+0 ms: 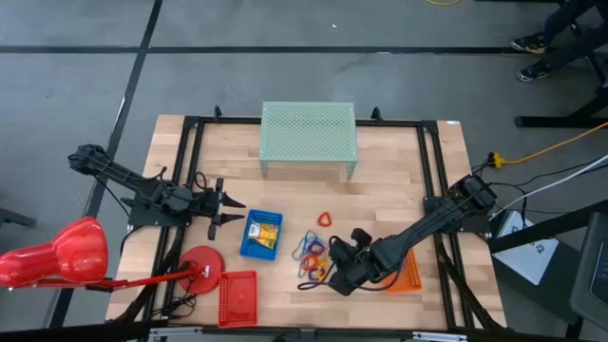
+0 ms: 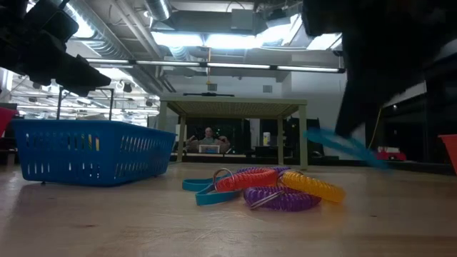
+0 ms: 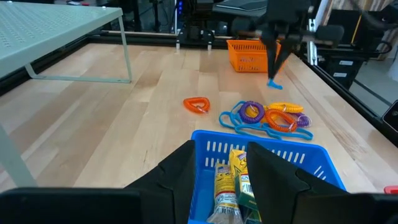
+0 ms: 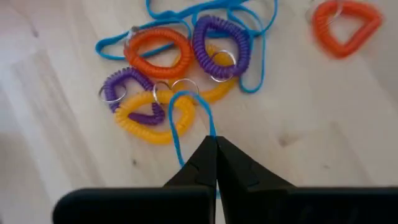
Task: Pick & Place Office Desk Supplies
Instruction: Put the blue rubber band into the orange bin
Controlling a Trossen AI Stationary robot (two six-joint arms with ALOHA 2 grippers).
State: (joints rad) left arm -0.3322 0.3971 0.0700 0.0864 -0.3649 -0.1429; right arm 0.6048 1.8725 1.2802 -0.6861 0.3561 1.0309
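I have a thin blue loop (image 4: pixel 186 118) pinched in my right gripper (image 4: pixel 214 163), fingers fully closed on it, lifted just beside the pile of coil loops (image 1: pixel 313 253) at mid-table so it pulls free of the tangle. A lone orange loop (image 1: pixel 324 219) lies apart. The orange tray (image 1: pixel 410 275) sits near with bare wood between. My left gripper (image 1: pixel 226 209) waits part-open, empty, beside the blue tray (image 1: pixel 249 245).
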